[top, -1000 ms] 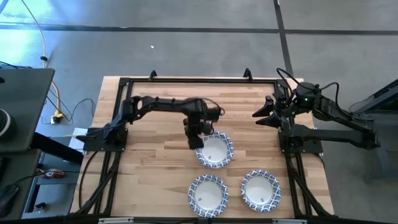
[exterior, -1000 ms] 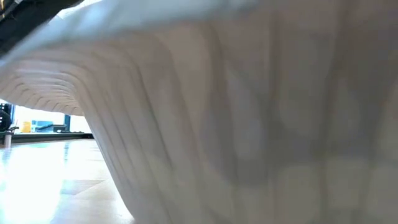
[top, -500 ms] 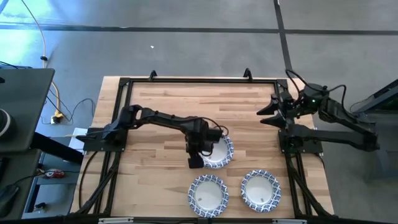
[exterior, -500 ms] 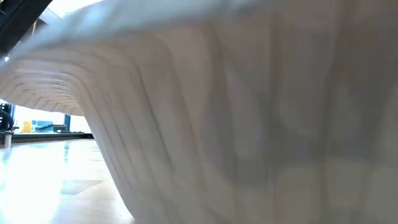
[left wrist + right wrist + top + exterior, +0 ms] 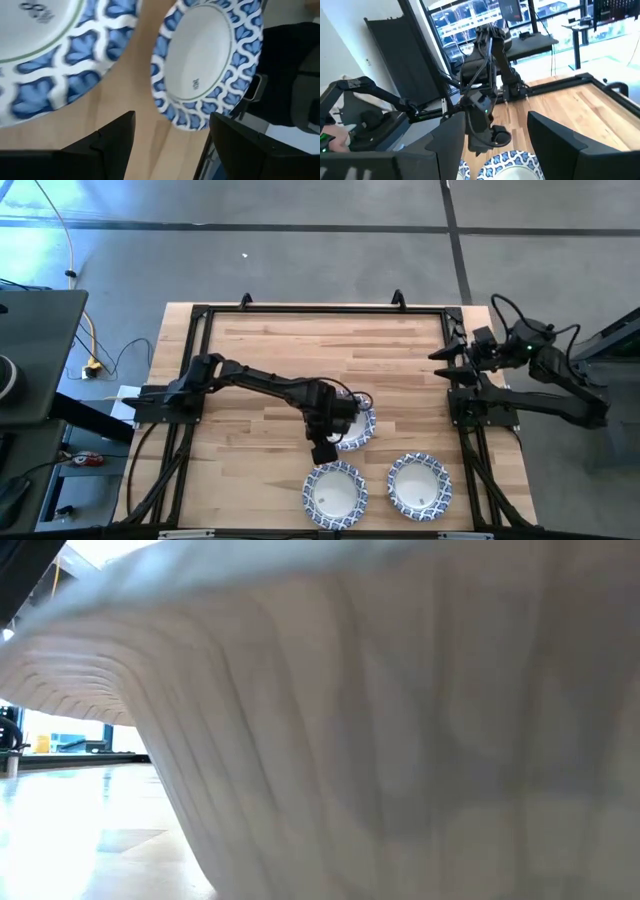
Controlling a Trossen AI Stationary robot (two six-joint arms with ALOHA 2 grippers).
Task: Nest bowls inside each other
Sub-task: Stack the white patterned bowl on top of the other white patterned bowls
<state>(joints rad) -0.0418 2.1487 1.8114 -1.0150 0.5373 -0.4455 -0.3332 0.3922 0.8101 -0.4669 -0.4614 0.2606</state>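
Three bowls, white inside with blue-and-white patterned rims, rest upright on the wooden table: one in the middle (image 5: 356, 423), one at the near middle (image 5: 335, 491) and one at the near right (image 5: 420, 485). My left gripper (image 5: 323, 450) hangs open, slanting down, at the middle bowl's near-left rim, above the gap to the near-middle bowl. In the left wrist view its fingers (image 5: 112, 142) stand over bare wood, with two bowls (image 5: 50, 50) (image 5: 205, 65) ahead. My right gripper (image 5: 440, 355) is open, held level and raised at the far right.
A black frame (image 5: 300, 310) runs round the table top. The ribbed white wall of a bowl (image 5: 380, 740) right in front of the low camera fills that view. The left arm (image 5: 485, 95) reaches across the table's middle. Bare wood (image 5: 320, 350) lies at the far half.
My left gripper has swung toward the table's near edge, from the middle bowl's far-left rim to its near-left side, still open. My right gripper has drawn back toward the table's right edge, still open. The bowls have stayed put.
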